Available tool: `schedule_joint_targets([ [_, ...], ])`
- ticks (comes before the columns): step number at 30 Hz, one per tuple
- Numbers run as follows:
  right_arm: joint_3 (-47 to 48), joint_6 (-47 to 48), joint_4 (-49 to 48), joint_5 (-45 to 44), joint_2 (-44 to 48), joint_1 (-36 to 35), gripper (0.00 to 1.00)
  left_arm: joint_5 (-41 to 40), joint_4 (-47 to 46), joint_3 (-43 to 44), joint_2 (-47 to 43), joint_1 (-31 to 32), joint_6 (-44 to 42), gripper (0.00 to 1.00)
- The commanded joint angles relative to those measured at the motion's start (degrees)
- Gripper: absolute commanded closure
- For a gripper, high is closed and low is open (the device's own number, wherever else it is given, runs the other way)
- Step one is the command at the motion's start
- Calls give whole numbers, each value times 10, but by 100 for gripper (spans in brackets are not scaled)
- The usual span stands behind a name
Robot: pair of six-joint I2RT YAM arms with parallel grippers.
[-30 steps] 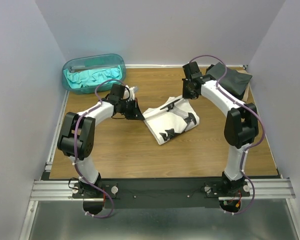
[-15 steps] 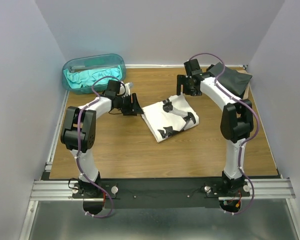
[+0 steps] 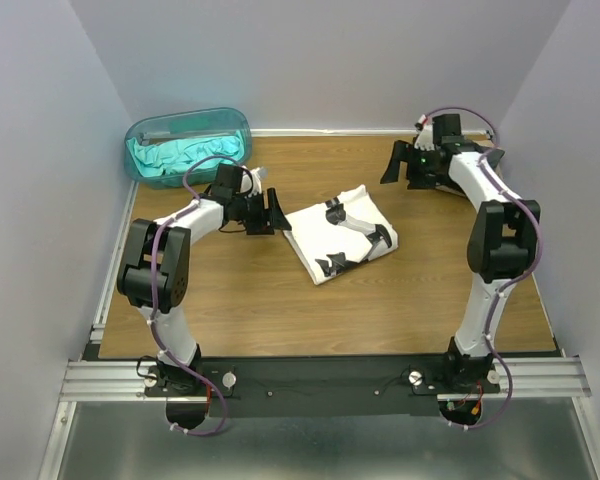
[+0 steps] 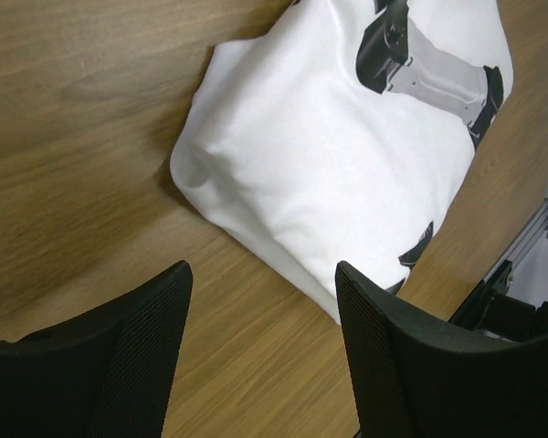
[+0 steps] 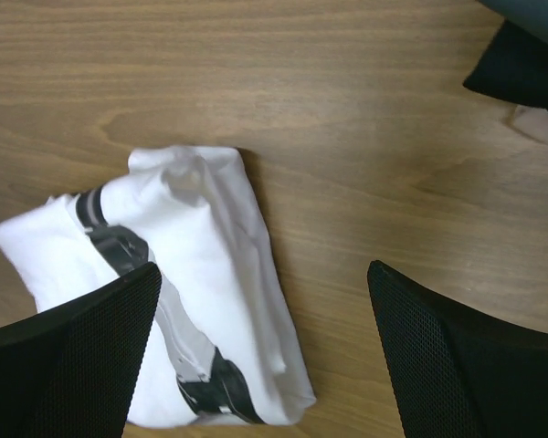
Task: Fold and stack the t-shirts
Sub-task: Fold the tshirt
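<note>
I see the folded white t-shirt (image 3: 340, 235) lying near the middle of the bench (image 3: 280, 310), its black print marks facing up. My left end effector (image 3: 273, 212) sits at the shirt's 9 o'clock, just beside its edge. Its fingers are spread wide with nothing between them, and the left wrist view shows bare wood in the gap. My right end effector (image 3: 395, 165) hangs toward the shirt's 1 o'clock, well apart from it, also wide open and empty. At the bench's 10 o'clock corner a teal t-shirt (image 3: 180, 158) lies crumpled in a translucent tub (image 3: 133, 140). A corner of dark cloth (image 5: 521, 73) shows at 1 o'clock in the right wrist view.
</note>
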State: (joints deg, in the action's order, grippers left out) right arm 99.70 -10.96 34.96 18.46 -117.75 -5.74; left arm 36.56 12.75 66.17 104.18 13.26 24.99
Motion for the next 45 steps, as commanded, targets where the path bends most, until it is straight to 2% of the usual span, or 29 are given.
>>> schedule_joint_targets([
  [1,-39,58,-19,182,32,31,0,-1,-21,-24,-17,4,19,28],
  [7,-82,92,-23,256,20,42,0,4,-33,-33,-4,22,37,27],
  [12,-121,102,-31,293,9,50,0,20,-79,-49,12,29,64,26],
  [31,-187,122,-60,320,-9,59,0,-26,-87,-19,84,45,77,27],
  [32,-189,123,-61,320,-11,67,0,-28,-89,-17,88,46,77,30],
  [34,-201,125,-63,323,-12,68,0,-28,-91,-13,100,48,77,47],
  [35,-203,125,-65,328,-12,68,0,-26,-90,-11,103,48,77,61],
  [38,-218,127,-72,327,-13,74,0,-25,-90,-4,117,48,70,78],
  [40,-223,127,-75,330,-18,84,0,-25,-91,-2,123,48,66,97],
  [41,-224,127,-76,335,-19,87,0,-25,-91,-1,126,48,63,100],
  [45,-227,128,-81,346,-30,100,0,-25,-91,3,134,48,52,100],
])
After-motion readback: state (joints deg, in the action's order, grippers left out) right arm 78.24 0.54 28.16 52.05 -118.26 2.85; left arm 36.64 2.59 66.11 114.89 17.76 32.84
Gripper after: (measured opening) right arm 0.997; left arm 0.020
